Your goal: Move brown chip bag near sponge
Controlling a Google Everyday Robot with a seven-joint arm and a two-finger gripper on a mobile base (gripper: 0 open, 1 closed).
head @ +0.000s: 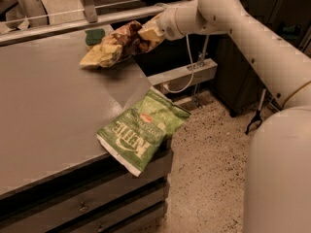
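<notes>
The brown chip bag (116, 46) has a dark brown middle and cream-yellow ends. It hangs tilted over the far right part of the grey table (48, 101), its lower end near the surface. My gripper (149, 33) is shut on the bag's upper right end. The sponge (94, 36), dark green on top, lies on the table just behind and left of the bag, partly hidden by it.
A green Kettle chip bag (141, 130) lies at the table's near right corner, hanging over the edge. A metal rail (58, 25) runs along the table's far edge. A power strip bar (184, 74) and cables stand to the right, above speckled floor.
</notes>
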